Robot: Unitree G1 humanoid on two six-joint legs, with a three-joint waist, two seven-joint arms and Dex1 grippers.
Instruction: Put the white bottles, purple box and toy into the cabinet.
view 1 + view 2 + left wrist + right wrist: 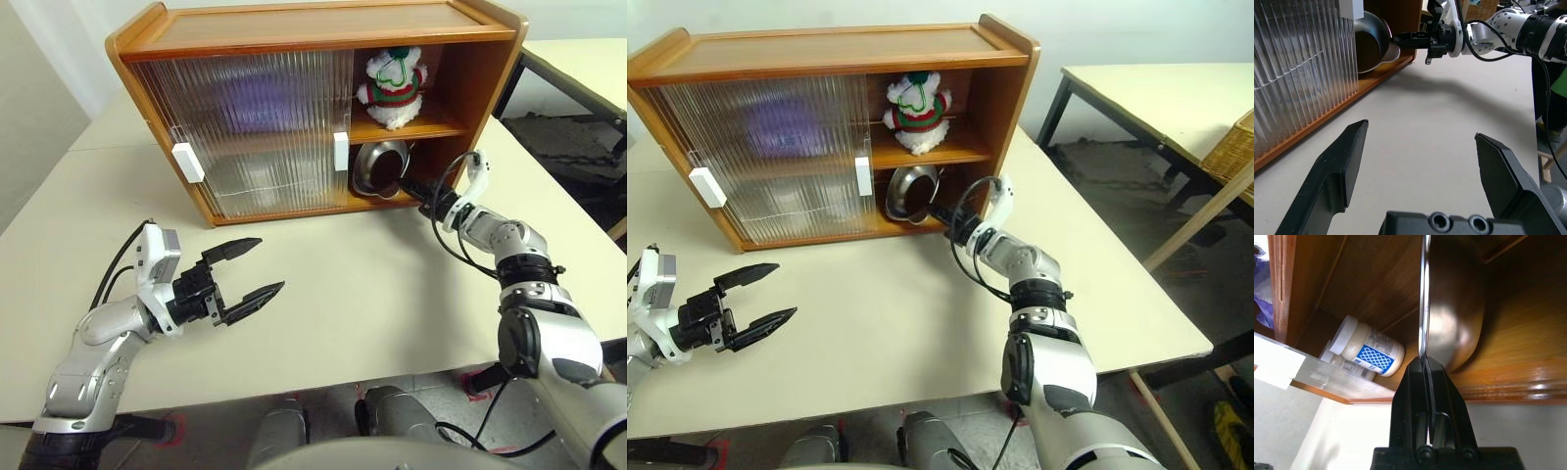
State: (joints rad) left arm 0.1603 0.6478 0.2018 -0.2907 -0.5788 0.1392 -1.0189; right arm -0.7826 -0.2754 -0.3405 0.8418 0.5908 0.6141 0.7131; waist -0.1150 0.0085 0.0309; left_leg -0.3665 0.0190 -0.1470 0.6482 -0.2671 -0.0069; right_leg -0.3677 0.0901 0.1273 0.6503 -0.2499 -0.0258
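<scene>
The wooden cabinet [294,29] stands at the back of the table, its ribbed sliding doors [245,137] covering the left side. The toy [392,86] sits on the upper shelf in the open right bay. A purple blur behind the door is the purple box [260,103]. One white bottle [1369,350] lies on the lower shelf, and a second bottle [1342,364] is half hidden behind the door. My right gripper [404,184] reaches level into the lower bay, shut on the rim of a steel bowl [380,166] that stands on edge. My left gripper [269,264] hovers open over the table, holding nothing.
Each door carries a white handle [188,162]. A second table [1156,88] stands to the right across a gap, with a wicker basket [1234,147] on it. The table's front edge [294,387] runs close below both arms.
</scene>
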